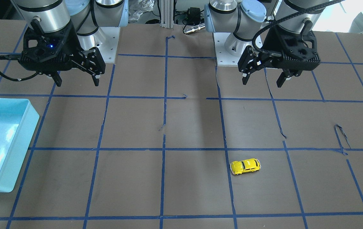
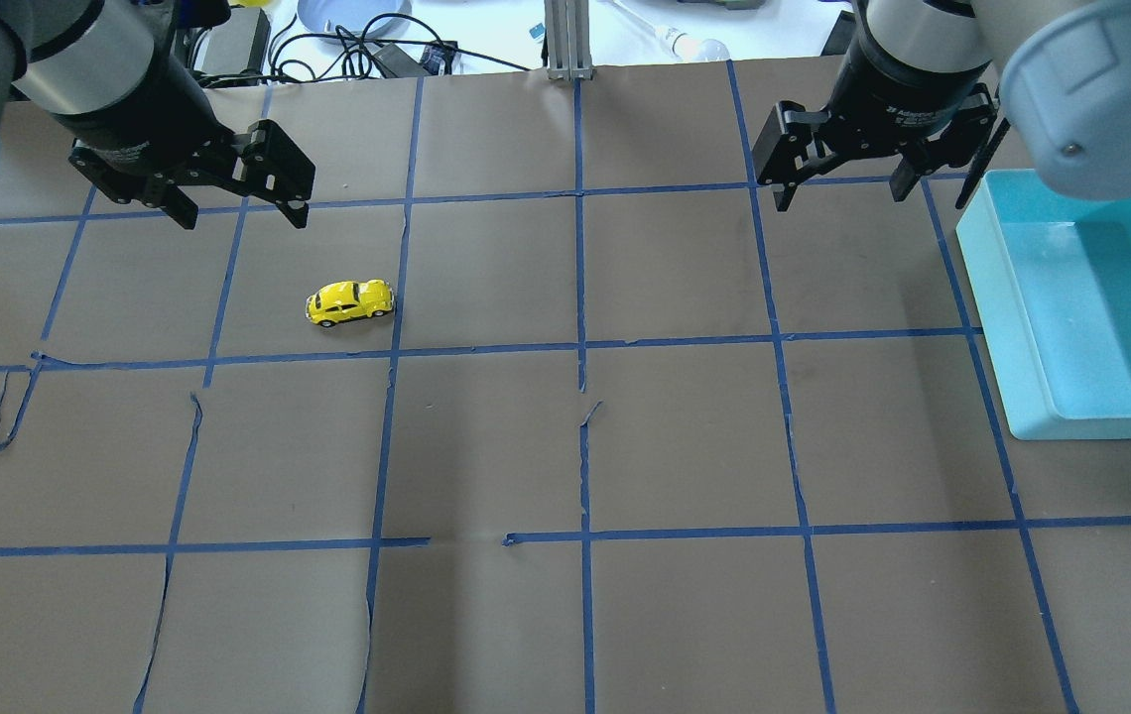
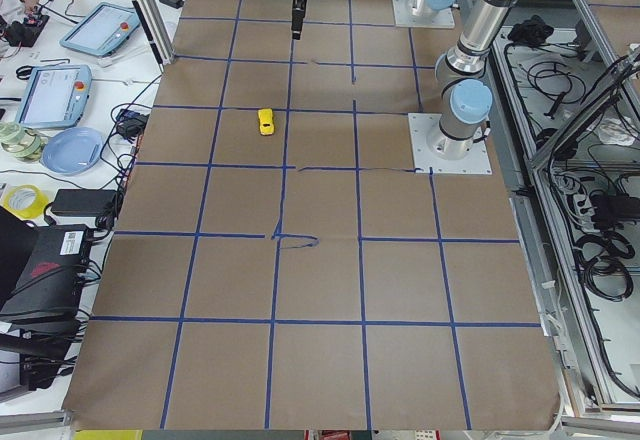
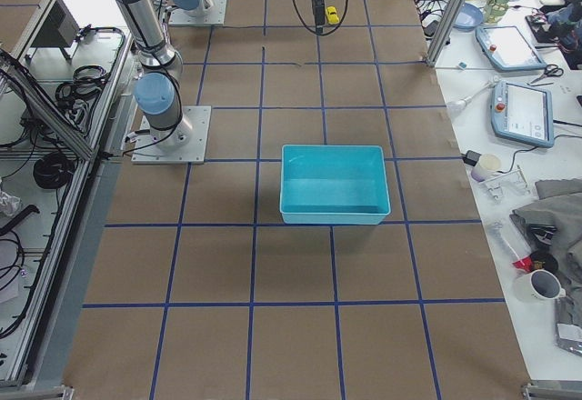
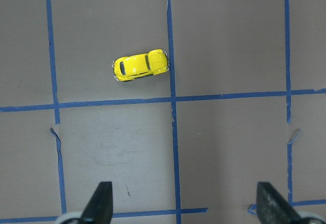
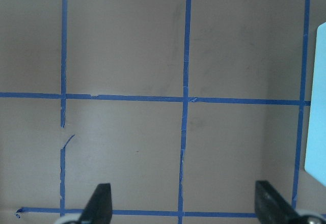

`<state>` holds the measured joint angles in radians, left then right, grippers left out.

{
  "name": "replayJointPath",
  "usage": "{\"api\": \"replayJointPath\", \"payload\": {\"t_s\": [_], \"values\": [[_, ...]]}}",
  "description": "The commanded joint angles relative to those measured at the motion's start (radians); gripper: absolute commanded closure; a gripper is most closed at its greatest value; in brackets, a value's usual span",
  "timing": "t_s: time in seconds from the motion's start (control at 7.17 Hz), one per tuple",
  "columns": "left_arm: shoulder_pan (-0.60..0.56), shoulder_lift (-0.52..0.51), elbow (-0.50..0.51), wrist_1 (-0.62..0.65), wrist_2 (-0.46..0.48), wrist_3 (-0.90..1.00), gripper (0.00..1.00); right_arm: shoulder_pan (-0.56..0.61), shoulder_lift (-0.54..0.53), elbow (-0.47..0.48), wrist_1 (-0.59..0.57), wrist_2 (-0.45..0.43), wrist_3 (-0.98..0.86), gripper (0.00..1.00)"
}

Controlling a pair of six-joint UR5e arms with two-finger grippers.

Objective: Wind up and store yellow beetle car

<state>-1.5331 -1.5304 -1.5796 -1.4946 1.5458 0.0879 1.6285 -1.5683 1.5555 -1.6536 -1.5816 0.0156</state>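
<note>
The yellow beetle car (image 2: 349, 301) stands on its wheels on the brown table, beside a blue tape line; it also shows in the front view (image 1: 245, 166), the left wrist view (image 5: 140, 65) and the left side view (image 3: 265, 121). My left gripper (image 2: 240, 215) hangs open and empty above the table, short of the car; it also shows in the front view (image 1: 262, 83). My right gripper (image 2: 838, 195) is open and empty, hanging beside the teal bin (image 2: 1022, 327); it also shows in the front view (image 1: 76, 84).
The empty teal bin (image 1: 25, 127) sits well in from the table's edges on my right side, and shows in the right side view (image 4: 332, 155). Blue tape lines grid the brown paper, torn in places. Tablets, cables and clutter lie on side benches past the table.
</note>
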Motion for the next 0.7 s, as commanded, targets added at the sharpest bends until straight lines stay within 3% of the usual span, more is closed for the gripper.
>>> {"api": "replayJointPath", "payload": {"t_s": [0.0,0.56], "values": [[-0.002,0.007,-0.008,-0.003,0.001,0.006,0.00,0.001,-0.004,0.000,0.000,0.000,0.001,0.00],[0.001,0.013,-0.014,-0.050,0.001,0.006,0.00,0.001,-0.002,0.000,-0.002,-0.001,-0.006,0.00]]}}
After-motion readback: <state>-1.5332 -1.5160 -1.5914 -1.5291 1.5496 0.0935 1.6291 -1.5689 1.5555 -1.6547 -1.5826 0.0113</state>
